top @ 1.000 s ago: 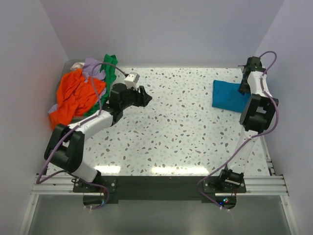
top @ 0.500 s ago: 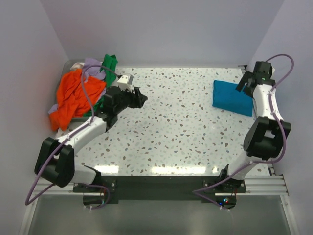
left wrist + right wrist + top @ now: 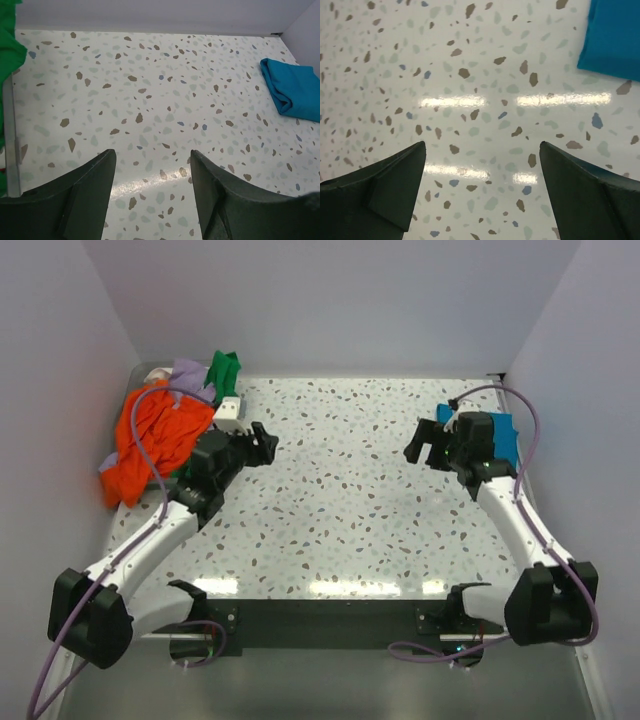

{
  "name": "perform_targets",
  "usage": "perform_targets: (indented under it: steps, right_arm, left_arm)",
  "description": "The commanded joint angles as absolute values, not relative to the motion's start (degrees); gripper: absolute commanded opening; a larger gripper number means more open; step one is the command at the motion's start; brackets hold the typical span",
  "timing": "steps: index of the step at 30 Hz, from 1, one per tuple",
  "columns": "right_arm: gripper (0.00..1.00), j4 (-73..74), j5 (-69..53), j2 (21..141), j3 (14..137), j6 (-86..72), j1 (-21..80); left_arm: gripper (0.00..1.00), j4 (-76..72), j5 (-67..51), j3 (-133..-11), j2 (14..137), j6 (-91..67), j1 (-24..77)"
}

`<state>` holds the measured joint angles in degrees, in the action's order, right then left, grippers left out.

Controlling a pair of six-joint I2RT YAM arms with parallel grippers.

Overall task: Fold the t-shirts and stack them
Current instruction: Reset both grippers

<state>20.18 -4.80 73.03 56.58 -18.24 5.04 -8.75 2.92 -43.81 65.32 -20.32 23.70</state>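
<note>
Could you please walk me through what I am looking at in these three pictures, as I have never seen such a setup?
These are two robot arms bolted to the near edge of a speckled table. Each arm ends in a two-finger gripper. The overhead picture comes from a fixed camera above and behind the arms, so the left arm is on the left. The other two pictures come from small cameras on the wrists, looking down past each arm's own dark fingers.

A folded teal shirt lies at the far right, partly hidden by the right arm in the overhead view. An orange shirt, a green shirt and a lavender shirt lie heaped and unfolded at the far left.

The left gripper and the right gripper are both open over bare table and hold nothing.
</note>
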Motion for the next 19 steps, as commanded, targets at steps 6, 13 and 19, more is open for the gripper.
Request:
perform_targets:
  steps: [6, 13, 19]
  right_arm:
    - [0.99, 10.1, -15.9, 59.7, 50.5, -20.4, 4.7]
    - [0.99, 8.4, -15.9, 57.9, 48.9, -20.8, 4.8]
    - [0.99, 8.1, -16.3, 58.9, 49.2, -20.7, 4.7]
  left_arm:
    - [0.68, -5.5, 11.2, -42.4, 57.9, -17.7, 23.7]
    - [0.68, -4.9, 12.0, -41.0, 54.3, -15.7, 23.7]
    - [0.68, -5.2, 13.4, -40.6, 53.4, -15.4, 23.7]
